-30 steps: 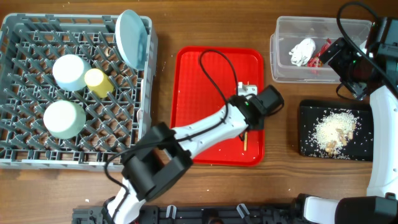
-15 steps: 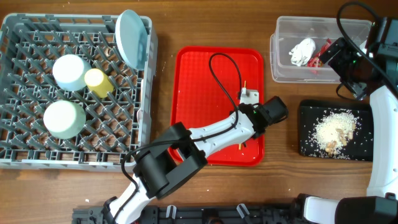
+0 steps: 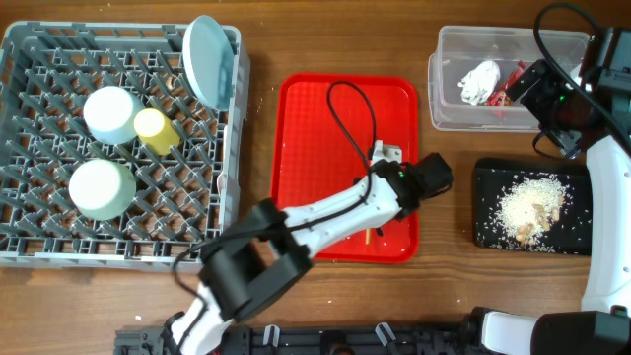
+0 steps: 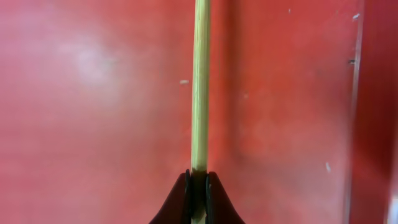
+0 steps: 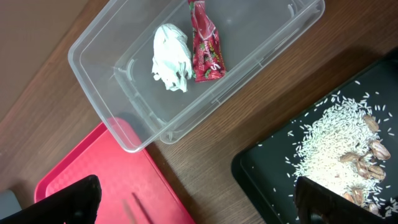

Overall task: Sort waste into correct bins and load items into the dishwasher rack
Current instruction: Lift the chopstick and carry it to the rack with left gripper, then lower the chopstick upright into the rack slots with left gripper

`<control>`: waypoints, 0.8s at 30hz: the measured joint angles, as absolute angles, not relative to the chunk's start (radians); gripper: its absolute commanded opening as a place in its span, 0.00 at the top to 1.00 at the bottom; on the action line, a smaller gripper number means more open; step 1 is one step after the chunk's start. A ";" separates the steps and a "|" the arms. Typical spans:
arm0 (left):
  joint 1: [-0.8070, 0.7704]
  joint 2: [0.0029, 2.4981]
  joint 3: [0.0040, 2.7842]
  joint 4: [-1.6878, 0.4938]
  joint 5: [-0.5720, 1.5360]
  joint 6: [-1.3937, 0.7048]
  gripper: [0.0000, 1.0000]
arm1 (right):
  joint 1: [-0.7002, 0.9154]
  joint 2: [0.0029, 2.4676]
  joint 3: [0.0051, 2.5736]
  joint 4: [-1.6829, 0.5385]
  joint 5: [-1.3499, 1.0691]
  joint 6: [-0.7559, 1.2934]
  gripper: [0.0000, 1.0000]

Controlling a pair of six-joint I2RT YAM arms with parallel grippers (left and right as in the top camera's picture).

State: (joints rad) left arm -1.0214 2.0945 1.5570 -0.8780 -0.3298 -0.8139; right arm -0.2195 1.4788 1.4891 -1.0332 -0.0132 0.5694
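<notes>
Our left gripper point(image 4: 198, 179) is pinched narrow on the near end of a wooden chopstick point(image 4: 199, 87). Its long axis runs straight ahead of the fingertips, close over the red tray point(image 4: 81, 124) (lifted or resting, we cannot tell). The left arm reaches low across the tray, with the dishwasher rack point(image 3: 30, 251) well apart on its left. Our right gripper point(image 5: 205, 208), wide and empty, hangs near the clear tub point(image 5: 112, 81), farther from the stick.

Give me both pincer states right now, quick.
Left pincer: closed on a wooden chopstick, red tray beneath.
Right pincer: open, holding nothing.
</notes>
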 measured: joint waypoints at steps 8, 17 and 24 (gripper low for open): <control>-0.848 1.780 1.559 -1.233 -0.389 -0.734 0.96 | -0.220 1.479 1.489 -1.033 -0.013 0.569 0.00; -0.521 1.693 1.559 -1.276 -0.318 -0.451 0.96 | -0.220 1.479 1.489 -1.033 -0.013 0.569 0.00; -0.183 1.690 1.469 -1.222 -0.109 -0.233 0.96 | -0.220 1.479 1.489 -1.033 -0.013 0.569 0.00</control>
State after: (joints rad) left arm -0.1825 1.6897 1.4689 -1.2224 -0.1085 -0.2333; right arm -0.2195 1.4788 1.4891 -1.0328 -0.0132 0.5694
